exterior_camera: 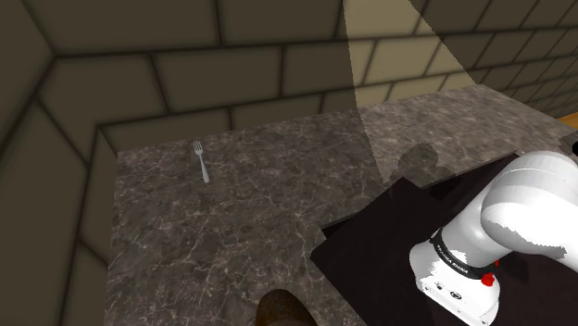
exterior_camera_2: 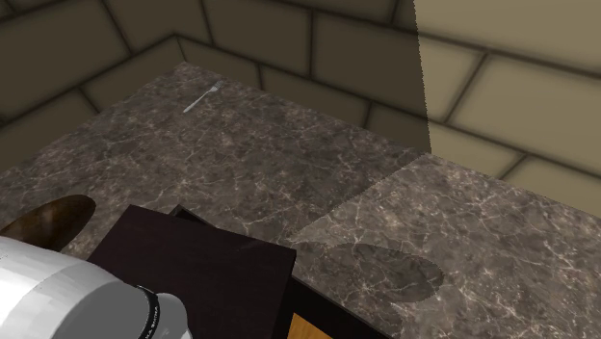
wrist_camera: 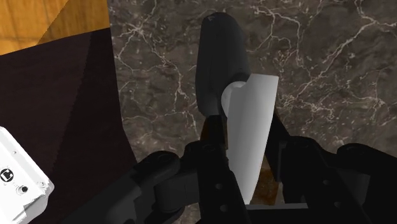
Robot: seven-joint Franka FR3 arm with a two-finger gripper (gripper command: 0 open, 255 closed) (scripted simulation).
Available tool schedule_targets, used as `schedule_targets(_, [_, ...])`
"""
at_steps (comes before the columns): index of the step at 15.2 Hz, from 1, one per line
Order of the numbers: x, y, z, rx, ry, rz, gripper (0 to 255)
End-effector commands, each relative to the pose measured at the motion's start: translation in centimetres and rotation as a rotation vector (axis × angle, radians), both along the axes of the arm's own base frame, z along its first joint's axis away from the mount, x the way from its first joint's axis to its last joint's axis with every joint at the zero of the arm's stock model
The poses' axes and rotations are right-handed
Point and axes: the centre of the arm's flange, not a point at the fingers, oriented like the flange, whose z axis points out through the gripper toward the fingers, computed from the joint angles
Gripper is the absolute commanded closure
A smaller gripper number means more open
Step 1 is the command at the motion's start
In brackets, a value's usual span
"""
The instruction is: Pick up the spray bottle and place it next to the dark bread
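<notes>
In the wrist view my gripper (wrist_camera: 247,130) is shut on the spray bottle (wrist_camera: 251,133), which has a white tapered body and a dark rounded part (wrist_camera: 219,60) pointing away from the hand. A black finger stands on each side of the white body, above the dark marble counter (wrist_camera: 318,63). The dark bread (exterior_camera: 282,311) lies at the counter's near edge in the shoulder view. The same dark bread (exterior_camera_2: 48,221) sits at the second exterior view's left edge, beside my white arm (exterior_camera_2: 67,294).
A fork (exterior_camera: 200,160) lies far back on the counter near the brick wall; this fork (exterior_camera_2: 199,97) is near the corner in the second exterior view. The dark stand (exterior_camera: 398,231) takes the counter's right side. A wood-coloured floor patch (wrist_camera: 51,19) shows past the stand.
</notes>
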Motion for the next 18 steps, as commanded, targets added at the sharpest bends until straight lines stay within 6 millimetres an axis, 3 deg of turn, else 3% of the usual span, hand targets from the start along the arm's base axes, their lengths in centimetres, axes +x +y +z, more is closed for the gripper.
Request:
schedule_targets(1, [0.0,0.0,-1.1,0.0,0.0,0.0,255])
schedule_targets(12, [0.0,0.0,-6.8,0.0,0.0,0.0,255])
schedule_targets(18, [0.0,0.0,-6.8,0.0,0.0,0.0,255])
